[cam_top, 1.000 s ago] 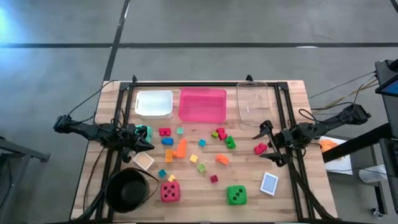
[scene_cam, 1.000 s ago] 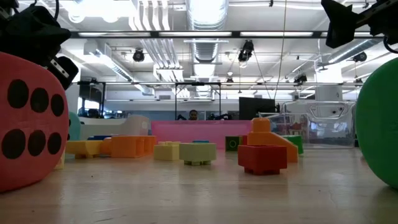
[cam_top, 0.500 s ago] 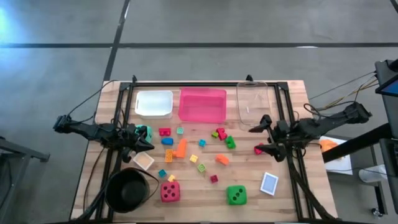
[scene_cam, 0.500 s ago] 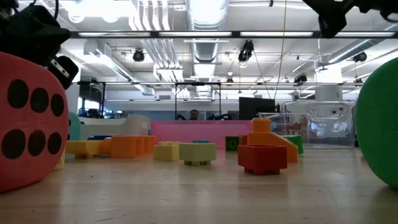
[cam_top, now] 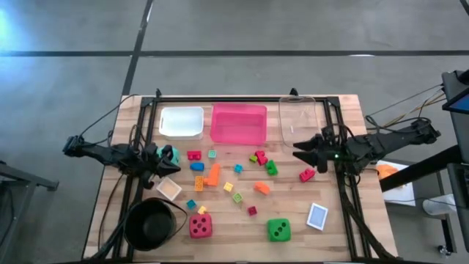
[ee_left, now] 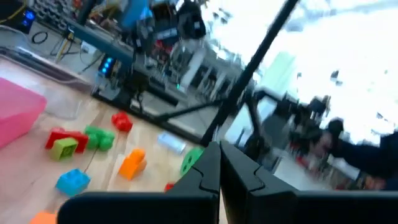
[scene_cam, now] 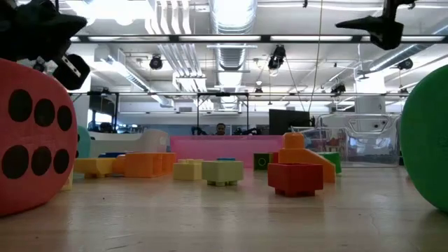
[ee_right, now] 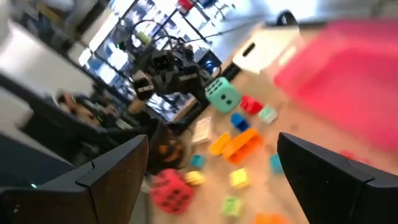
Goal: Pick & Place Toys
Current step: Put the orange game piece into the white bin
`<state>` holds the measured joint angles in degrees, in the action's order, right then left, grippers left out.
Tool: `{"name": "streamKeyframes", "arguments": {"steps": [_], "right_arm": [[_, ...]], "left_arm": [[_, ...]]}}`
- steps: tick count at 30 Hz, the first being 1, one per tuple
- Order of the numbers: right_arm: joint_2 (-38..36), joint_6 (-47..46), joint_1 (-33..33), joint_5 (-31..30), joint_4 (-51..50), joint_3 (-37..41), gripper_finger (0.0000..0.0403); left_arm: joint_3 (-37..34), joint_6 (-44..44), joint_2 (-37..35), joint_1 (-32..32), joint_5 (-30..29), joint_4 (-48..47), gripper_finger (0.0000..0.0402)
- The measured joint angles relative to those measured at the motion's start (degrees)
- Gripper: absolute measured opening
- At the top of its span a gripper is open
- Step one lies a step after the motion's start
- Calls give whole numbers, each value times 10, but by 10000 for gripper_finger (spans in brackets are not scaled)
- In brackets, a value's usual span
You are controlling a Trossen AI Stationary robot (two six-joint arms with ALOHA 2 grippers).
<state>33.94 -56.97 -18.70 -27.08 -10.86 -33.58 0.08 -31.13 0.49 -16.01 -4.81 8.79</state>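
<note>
Small bright blocks (cam_top: 236, 170) lie scattered over the middle of the wooden table, among them a red block (cam_top: 307, 174) at the right. A red die (cam_top: 200, 226) and a green die (cam_top: 278, 229) stand near the front edge, and a teal die (cam_top: 170, 155) stands at the left. A card (cam_top: 317, 216) lies at the front right and a small white square tray (cam_top: 169, 190) lies by the bowl. My left gripper (cam_top: 174, 166) is shut and empty beside the teal die. My right gripper (cam_top: 299, 152) hovers open above the table, pointing left, above and beyond the red block.
A white tray (cam_top: 182, 122), a pink tray (cam_top: 239, 123) and a clear tray (cam_top: 297, 121) stand along the far edge. A black bowl (cam_top: 152, 224) sits at the front left. Black frame rails (cam_top: 338, 132) run along the table's sides.
My right gripper has risen from high above the red block, rolled about its own line and swung from pointing down to nearly level, toward the table's left. It has stayed open and empty. My left gripper has tipped up a little. No toy has moved.
</note>
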Motion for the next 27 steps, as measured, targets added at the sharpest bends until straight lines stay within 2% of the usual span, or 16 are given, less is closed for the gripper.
{"name": "streamKeyframes", "arguments": {"steps": [3, 6, 8, 13, 21, 27], "right_arm": [[-1, -70, 0, 0, -1, 4, 348], [-1, -64, 0, 10, -3, 12, 348], [-1, -60, 0, 16, -9, 15, 348], [-1, -8, 0, 20, -27, 17, 348], [-4, 58, 0, 20, -27, 17, 348], [-4, 77, 0, 20, -27, 18, 348]], "left_arm": [[0, -59, 0, 0, -38, 20, 5], [0, -126, 0, 0, -132, 19, 5], [4, -137, 2, 0, -163, 2, 5], [56, -144, 43, 0, -188, -54, 5], [164, -84, 172, 0, -191, -172, 5], [218, -67, 263, 0, -192, -181, 5]]}}
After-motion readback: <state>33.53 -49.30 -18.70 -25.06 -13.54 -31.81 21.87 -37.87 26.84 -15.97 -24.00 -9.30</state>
